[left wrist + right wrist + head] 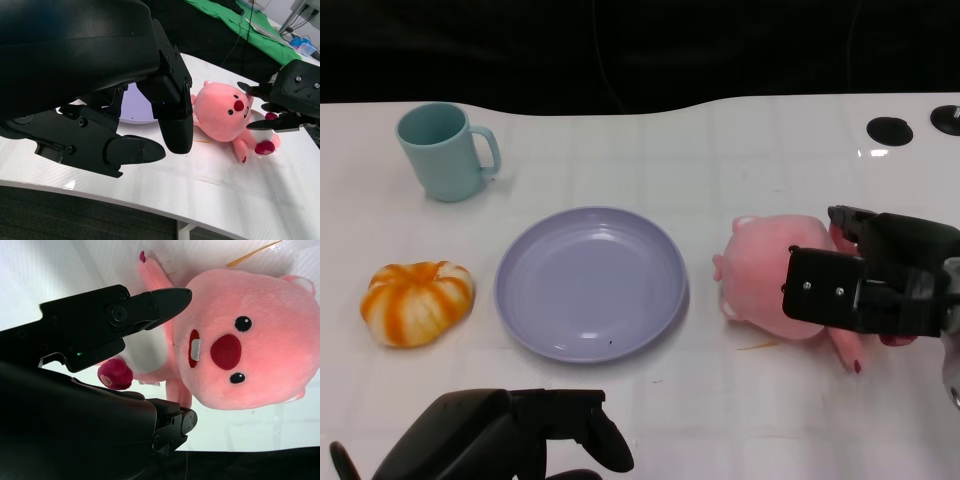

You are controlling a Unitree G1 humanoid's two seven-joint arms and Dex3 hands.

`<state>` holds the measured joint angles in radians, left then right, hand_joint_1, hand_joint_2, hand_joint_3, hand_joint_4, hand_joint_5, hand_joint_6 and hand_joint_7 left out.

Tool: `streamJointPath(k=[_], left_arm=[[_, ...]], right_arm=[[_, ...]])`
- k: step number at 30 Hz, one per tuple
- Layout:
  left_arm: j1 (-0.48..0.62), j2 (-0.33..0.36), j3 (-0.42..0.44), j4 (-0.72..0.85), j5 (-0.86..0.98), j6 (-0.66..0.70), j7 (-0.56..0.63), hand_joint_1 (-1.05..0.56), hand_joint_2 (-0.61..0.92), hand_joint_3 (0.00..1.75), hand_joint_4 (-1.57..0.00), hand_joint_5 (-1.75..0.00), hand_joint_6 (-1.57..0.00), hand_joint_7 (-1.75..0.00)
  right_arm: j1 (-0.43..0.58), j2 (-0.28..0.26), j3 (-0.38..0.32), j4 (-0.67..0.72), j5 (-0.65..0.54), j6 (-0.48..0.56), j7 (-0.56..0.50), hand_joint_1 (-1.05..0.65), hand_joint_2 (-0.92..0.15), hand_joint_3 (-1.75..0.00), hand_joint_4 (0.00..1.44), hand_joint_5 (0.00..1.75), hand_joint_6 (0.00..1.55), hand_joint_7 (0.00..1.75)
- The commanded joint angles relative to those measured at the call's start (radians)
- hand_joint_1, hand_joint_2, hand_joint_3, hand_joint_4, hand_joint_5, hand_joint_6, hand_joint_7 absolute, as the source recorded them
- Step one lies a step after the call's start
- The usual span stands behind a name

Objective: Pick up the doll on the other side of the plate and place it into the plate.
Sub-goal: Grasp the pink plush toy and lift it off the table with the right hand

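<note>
On the white surface (720, 400), left to right, lie an orange pumpkin (417, 302), the empty lilac plate (591, 282) and, just beside its rim, the pink doll (770, 275). The doll looks light, soft and squashy, best gripped around the plump body. The right robot hand (870, 280) brackets it with fingers (150, 307) spread, not yet closed, while the left robot hand (510, 440) waits empty and apart.

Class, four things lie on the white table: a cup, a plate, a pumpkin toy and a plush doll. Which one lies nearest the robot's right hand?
The pink plush doll: the right hand reaches around it. The lilac plate, teal cup and orange striped pumpkin toy lie farther left.
</note>
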<state>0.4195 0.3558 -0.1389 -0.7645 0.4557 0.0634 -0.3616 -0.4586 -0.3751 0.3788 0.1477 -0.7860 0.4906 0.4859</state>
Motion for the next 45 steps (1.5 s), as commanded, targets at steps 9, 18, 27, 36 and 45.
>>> streamJointPath(k=[9,18,27,36,45], left_arm=[[0.043,0.006,0.01,-0.048,-0.003,0.009,-0.002,-0.21,0.92,0.38,-0.6,-1.7,-0.71,-0.88],[0.105,0.005,0.028,-0.105,-0.006,-0.005,0.001,-0.21,0.92,0.37,-0.61,-1.69,-0.72,-0.88],[0.139,-0.001,0.045,-0.146,-0.018,-0.01,-0.003,-0.2,0.92,0.36,-0.63,-1.68,-0.72,-0.87],[0.131,0.001,0.037,-0.158,-0.012,0.008,-0.005,-0.21,0.92,0.38,-0.62,-1.69,-0.72,-0.87],[0.13,0.005,0.034,-0.164,-0.015,0.012,-0.008,-0.21,0.91,0.39,-0.61,-1.73,-0.72,-0.88]], right_arm=[[-0.103,0.024,0.062,0.18,0.023,-0.009,0.009,-0.85,-0.92,-0.14,0.03,0.2,0.22,0.04],[-0.195,0.07,0.111,0.364,0.033,-0.031,-0.007,-0.84,-0.92,-0.16,0.02,0.18,0.24,0.03],[-0.286,0.113,0.167,0.571,0.036,-0.127,-0.054,-0.88,-0.92,-0.11,0.01,0.19,0.26,0.02],[-0.366,0.158,0.266,0.772,-0.014,-0.259,-0.156,-0.86,-0.92,-0.03,0.08,0.21,0.34,0.03],[-0.389,0.195,0.326,0.914,-0.055,-0.377,-0.406,-0.58,-0.92,0.0,0.51,0.31,0.85,0.09]])
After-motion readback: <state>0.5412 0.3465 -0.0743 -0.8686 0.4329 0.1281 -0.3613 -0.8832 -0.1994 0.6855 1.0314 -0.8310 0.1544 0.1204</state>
